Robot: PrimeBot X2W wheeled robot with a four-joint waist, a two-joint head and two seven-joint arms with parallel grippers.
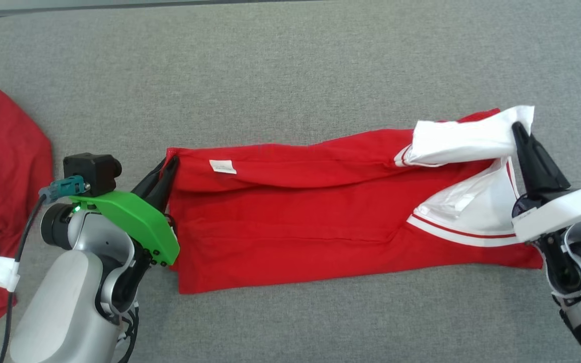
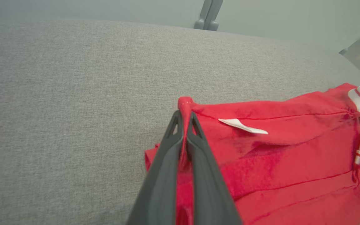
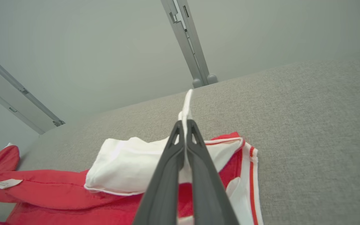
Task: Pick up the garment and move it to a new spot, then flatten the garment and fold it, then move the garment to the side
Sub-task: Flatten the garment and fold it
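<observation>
The red fabric garment with white trim [image 1: 295, 217] is lying stretched out across the grey cloth-covered table [image 1: 290, 60]. The left gripper [image 1: 169, 165] is pinching its red corner tight and the right gripper [image 1: 519, 128] is clamping the white end. Another red garment [image 1: 3, 166] is sitting off to the left.

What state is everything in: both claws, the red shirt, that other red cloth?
garment, folded lengthwise, lying stretched out, pinched at both ends.
left gripper, shut on the garment's red corner.
right gripper, shut on the garment's white edge.
second garment, lying loose at the left, untouched.
</observation>
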